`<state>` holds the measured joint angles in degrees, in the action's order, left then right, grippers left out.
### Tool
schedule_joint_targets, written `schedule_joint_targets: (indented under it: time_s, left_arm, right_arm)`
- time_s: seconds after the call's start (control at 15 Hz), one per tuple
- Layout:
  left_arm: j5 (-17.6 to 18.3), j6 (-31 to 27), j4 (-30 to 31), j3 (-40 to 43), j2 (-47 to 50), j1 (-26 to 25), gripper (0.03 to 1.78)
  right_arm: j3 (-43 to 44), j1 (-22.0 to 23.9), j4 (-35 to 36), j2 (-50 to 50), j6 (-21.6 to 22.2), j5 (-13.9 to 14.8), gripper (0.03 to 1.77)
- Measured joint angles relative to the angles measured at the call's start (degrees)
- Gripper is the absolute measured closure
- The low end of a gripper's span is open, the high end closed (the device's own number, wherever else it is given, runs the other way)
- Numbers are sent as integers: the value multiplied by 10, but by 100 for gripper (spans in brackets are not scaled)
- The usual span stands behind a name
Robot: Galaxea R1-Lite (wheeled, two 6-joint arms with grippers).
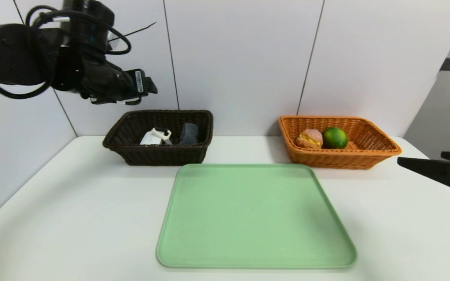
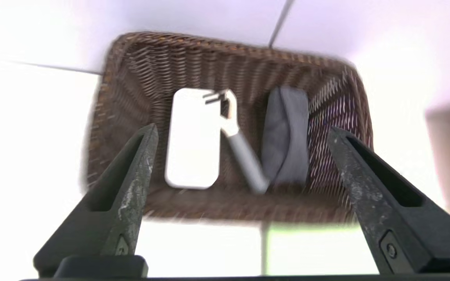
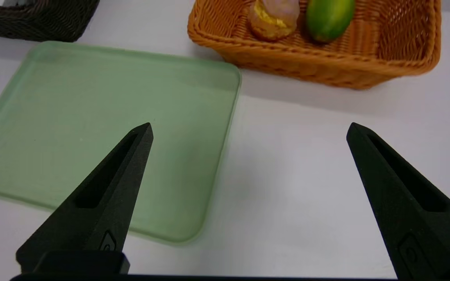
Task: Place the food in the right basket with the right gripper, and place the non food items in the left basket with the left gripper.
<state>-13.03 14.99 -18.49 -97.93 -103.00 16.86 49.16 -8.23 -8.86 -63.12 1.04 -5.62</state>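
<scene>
Head view: a narrow white label (image 1: 139,81) with dark characters stands on the black housing of the left gripper (image 2: 242,128), above the dark brown woven basket (image 1: 162,154) near the far left corner of the white table (image 1: 72,195); its characters are too small and blurred to read. No text, brand, number or sign can be read in any view.

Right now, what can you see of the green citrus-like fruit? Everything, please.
The round green fruit has a smooth-looking, slightly glossy skin with a yellowish patch and looks whole. It lies inside the orange woven basket, right of the pinkish-brown bun with yellow filling in the head view. Whether the two touch is unclear. No gripper touches it.
</scene>
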Motion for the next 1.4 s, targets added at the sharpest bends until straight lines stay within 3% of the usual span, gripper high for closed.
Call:
schedule_joint_targets:
  time_s: [0.13, 0.27, 0.53, 0.73, 0.93, 1.4]
  left_arm:
    - [5, -68, 58, 101, 78, 2, 23]
    - [-7, -106, 117, 190, 155, 3, 20]
    - [-62, -118, 144, 344, 301, -21, 17]
    - [-71, -121, 146, 432, 411, -79, 15]
    - [-76, -122, 145, 517, 529, -105, 14]
    - [-88, -117, 117, 709, 822, -132, 12]
  right_arm:
    - [34, -1, 30, -48, -32, 4, 9]
    - [51, -11, 116, -104, -43, 20, 9]
    - [56, -24, 292, -185, -48, 110, 9]
    - [39, -25, 297, -171, -49, 117, 9]
    - [-6, -19, 299, -110, -54, 125, 9]
    - [-202, 33, 288, 134, -57, 128, 9]
